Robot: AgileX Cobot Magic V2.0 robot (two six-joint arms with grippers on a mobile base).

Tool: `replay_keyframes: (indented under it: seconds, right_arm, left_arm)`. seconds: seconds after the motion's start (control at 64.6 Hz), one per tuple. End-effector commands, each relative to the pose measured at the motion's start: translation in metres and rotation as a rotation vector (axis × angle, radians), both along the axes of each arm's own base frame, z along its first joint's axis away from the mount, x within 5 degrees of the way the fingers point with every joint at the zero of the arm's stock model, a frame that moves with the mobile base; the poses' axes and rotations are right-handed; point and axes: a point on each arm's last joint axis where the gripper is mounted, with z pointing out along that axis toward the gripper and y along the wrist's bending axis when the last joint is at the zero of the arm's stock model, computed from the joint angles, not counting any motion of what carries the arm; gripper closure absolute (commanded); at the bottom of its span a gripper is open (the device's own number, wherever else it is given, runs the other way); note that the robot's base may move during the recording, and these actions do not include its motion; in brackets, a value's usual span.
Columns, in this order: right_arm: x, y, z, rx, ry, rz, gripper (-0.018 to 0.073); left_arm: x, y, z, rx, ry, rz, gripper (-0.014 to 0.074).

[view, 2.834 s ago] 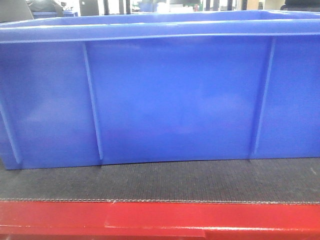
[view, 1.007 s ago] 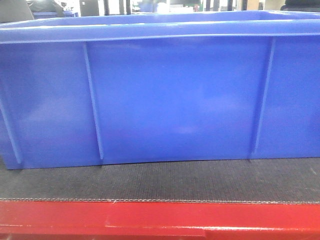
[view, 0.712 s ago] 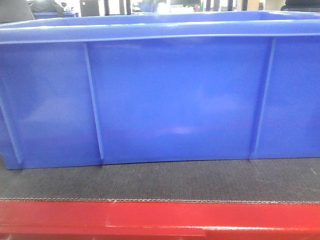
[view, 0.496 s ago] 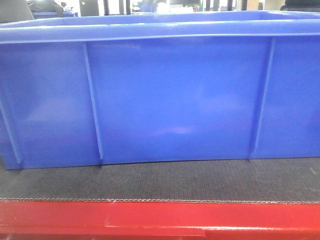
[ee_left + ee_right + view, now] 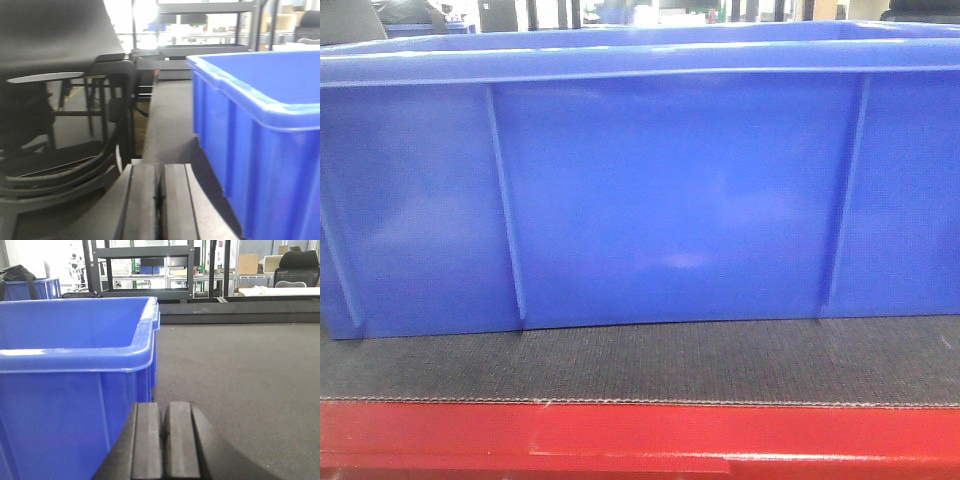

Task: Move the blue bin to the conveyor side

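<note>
The blue bin (image 5: 670,200) fills the front view, standing on the dark woven conveyor (image 5: 650,362) just behind its red edge frame (image 5: 620,438). In the left wrist view the blue bin (image 5: 260,130) stands to the right of my left gripper (image 5: 160,172), which is shut with nothing between its pads, low over the conveyor (image 5: 167,125). In the right wrist view the blue bin (image 5: 75,385) is to the left of my right gripper (image 5: 164,410), also shut and empty, beside the bin's corner. Neither gripper touches the bin.
A dark office chair (image 5: 60,100) stands off the belt's left edge. Metal shelving (image 5: 142,270) and another blue bin (image 5: 30,288) stand far behind. Wide bare belt (image 5: 240,370) stretches to the right of the bin.
</note>
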Motion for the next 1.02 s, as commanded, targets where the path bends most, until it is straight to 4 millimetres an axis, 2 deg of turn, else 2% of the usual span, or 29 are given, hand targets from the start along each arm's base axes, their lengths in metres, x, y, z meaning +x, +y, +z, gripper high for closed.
replay_keyframes:
  seconds: [0.0, 0.17, 1.007]
  right_arm:
    - [-0.0007, -0.0005, 0.0025, -0.007, -0.029, -0.008, 0.0648]
    - [-0.0007, -0.0005, 0.0025, -0.007, -0.029, -0.008, 0.0648]
    - [-0.0007, -0.0005, 0.0025, -0.007, -0.029, -0.008, 0.0648]
  left_arm:
    - [-0.0006, -0.001, 0.0027, 0.031, -0.028, -0.016, 0.061]
    - [-0.0006, -0.001, 0.0027, -0.022, -0.028, -0.018, 0.061]
    - [-0.0007, -0.001, 0.004, -0.018, -0.042, -0.019, 0.061]
